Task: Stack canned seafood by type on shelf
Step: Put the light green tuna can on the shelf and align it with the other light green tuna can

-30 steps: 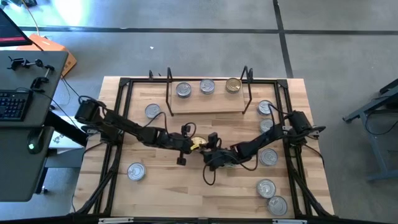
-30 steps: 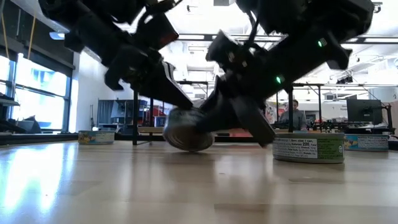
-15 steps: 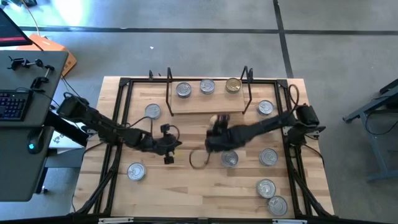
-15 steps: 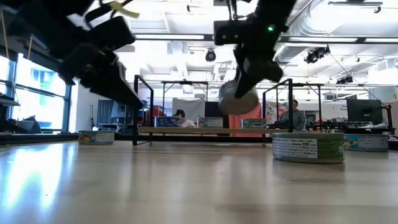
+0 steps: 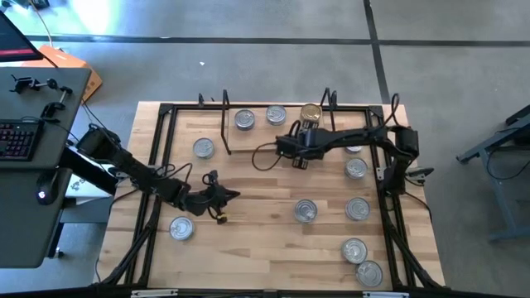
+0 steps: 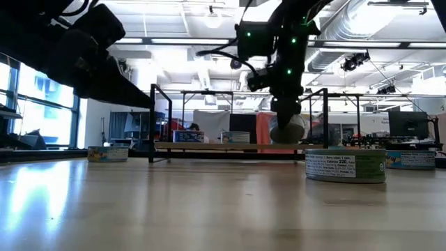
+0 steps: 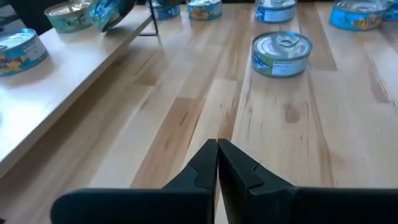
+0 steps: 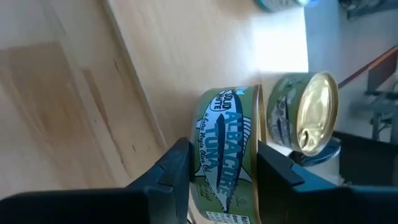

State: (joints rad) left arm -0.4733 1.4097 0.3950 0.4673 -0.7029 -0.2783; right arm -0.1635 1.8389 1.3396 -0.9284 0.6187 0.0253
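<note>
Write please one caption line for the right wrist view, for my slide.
Right gripper holds a green albacore tuna tin just beside the gold-lidded tin on the shelf.

Two dark fingers (image 8: 171,171) clamp a green albacore tuna tin (image 8: 225,158) beside a gold-lidded tin (image 8: 305,118).
</note>
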